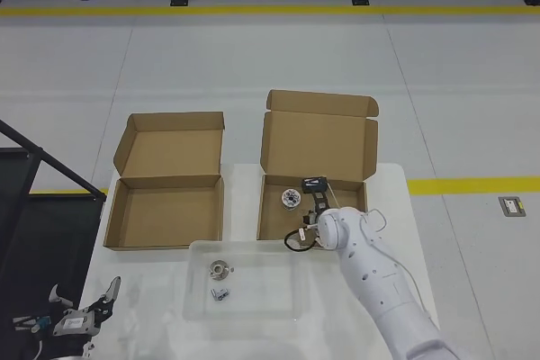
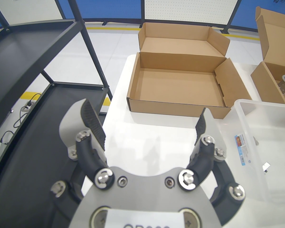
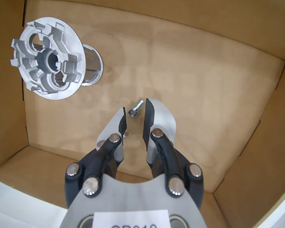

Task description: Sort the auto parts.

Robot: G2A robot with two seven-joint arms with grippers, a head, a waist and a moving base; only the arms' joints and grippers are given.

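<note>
My right gripper [image 3: 135,104] hangs open over the right cardboard box [image 3: 204,72], well above its floor. A small bolt [image 3: 135,109] is dropping from the fingertips, nearer one finger, and is not clamped. A cast metal hub [image 3: 51,61] stands upright in the same box [image 1: 351,193], off to one side of the gripper. The clear plastic bin [image 1: 198,247] holds another metal hub [image 1: 219,267] and a small fastener [image 1: 220,294]. My left gripper [image 2: 144,112] stands open and empty over the table's front left corner [image 1: 85,292].
The left cardboard box [image 1: 166,211] is open with a bare floor [image 2: 180,84]. A black shelf rack [image 2: 26,72] stands close beside the left gripper. The right arm [image 1: 360,261] passes to the right of the bin. White tabletop lies between the bin [image 2: 263,129] and the left box.
</note>
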